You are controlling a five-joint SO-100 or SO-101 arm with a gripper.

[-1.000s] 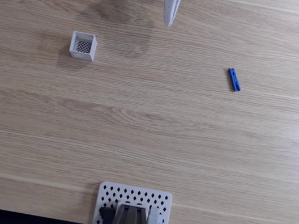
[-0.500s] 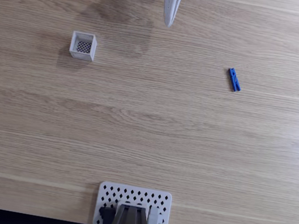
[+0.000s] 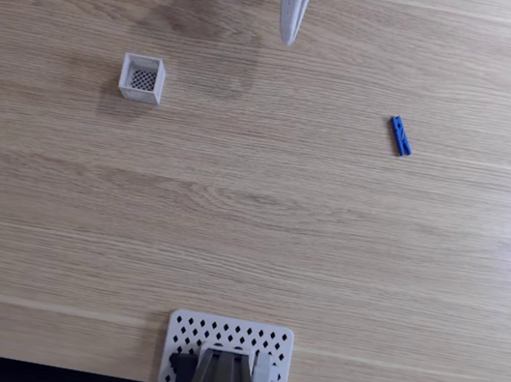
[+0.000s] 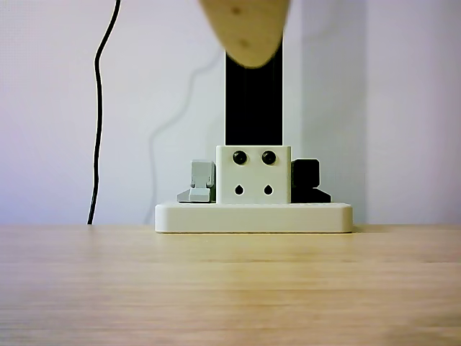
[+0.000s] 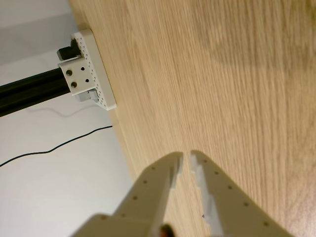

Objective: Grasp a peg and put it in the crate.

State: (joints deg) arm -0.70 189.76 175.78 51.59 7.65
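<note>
No movement since earlier frames. Gripper (image 5: 186,159) nearly closed, empty, parked high at bench (image 3: 252,210) far edge. Peg (image 3: 400,136) flat at fixed-view right; crate (image 3: 142,78) well apart, left, awaiting approach.

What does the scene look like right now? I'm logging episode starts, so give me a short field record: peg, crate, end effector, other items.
peg: blue peg lying flat on the wooden table, right side of the fixed view
crate: white crate, left side of the fixed view, upright, nothing inside
peg in crate: no, far apart
end effector: end effector at top centre of the fixed view, holding nothing; fingertips nearly closed in the wrist view
other items: white perforated plate at the bottom edge, carrying a dark post
</note>
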